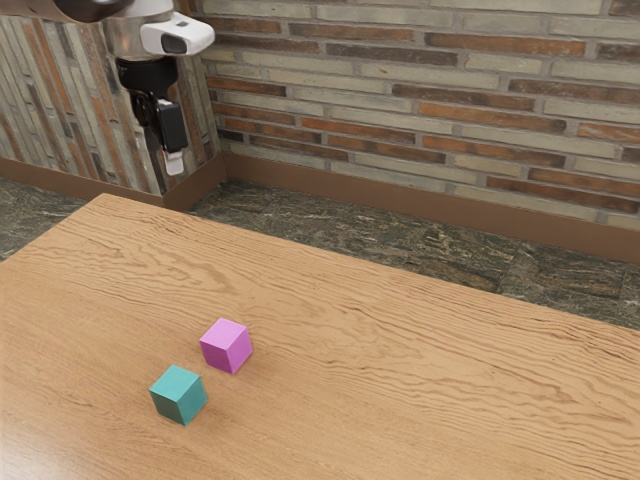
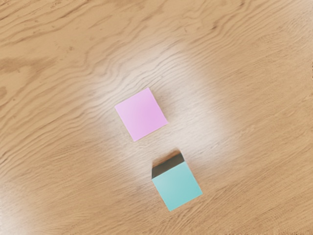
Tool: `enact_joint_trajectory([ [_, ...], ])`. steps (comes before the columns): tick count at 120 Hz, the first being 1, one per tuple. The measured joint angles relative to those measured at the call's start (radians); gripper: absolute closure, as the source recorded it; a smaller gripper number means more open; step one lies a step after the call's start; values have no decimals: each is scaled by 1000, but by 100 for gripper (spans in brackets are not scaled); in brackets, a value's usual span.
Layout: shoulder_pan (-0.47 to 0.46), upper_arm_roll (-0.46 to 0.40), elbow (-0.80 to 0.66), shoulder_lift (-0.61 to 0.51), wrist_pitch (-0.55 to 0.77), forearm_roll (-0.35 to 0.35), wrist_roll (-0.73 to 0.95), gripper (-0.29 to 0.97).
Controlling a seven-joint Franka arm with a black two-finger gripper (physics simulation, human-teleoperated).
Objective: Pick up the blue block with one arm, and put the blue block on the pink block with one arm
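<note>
The matte blue block [image 1: 179, 393] sits lower left on the grained wooden table [image 1: 420, 380]; the pink block [image 1: 226, 345] just beside, apart; the gripper [image 1: 174, 160] hangs upper left, state unreadable.

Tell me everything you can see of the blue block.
The blue block is a plain cube, more teal than pure blue, with matte, unmarked faces. It sits flat on the wooden table, turned at an angle to the table's near edge, so the exterior view shows its top and two sides. The pink block lies close by but apart, with bare wood between them. Only the table touches it.
</note>
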Motion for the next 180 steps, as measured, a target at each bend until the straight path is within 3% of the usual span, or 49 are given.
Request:
enact_joint_trajectory([
  [30,1,0,0,-2,-2,-3,46,0],
  [42,36,-37,148,-119,-58,-13,50,0],
  [56,46,-89,-13,-285,-126,2,22,0],
  [66,163,-109,-214,-415,-132,3,-1,0],
  [70,360,-210,-318,-487,-122,-29,-9,0],
  [76,653,-370,-535,-641,-91,-135,-12,0],
  [80,756,-465,-661,-714,-57,-200,-11,0],
  [86,830,-548,-813,-766,-2,-281,-10,0],
  [104,916,-754,-953,-919,114,-411,-40,0],
  [114,936,-811,-1087,-1030,191,-559,-50,0],
  [124,941,-842,-1128,-1101,266,-644,-57,0],
  [130,956,-850,-1135,-1095,315,-673,-52,0],
  [148,1028,-859,-1148,-939,470,-788,8,0],
  [165,1036,-963,-1223,-945,579,-952,79,0],
  [180,1070,-1007,-1248,-958,632,-1037,148,0],
])
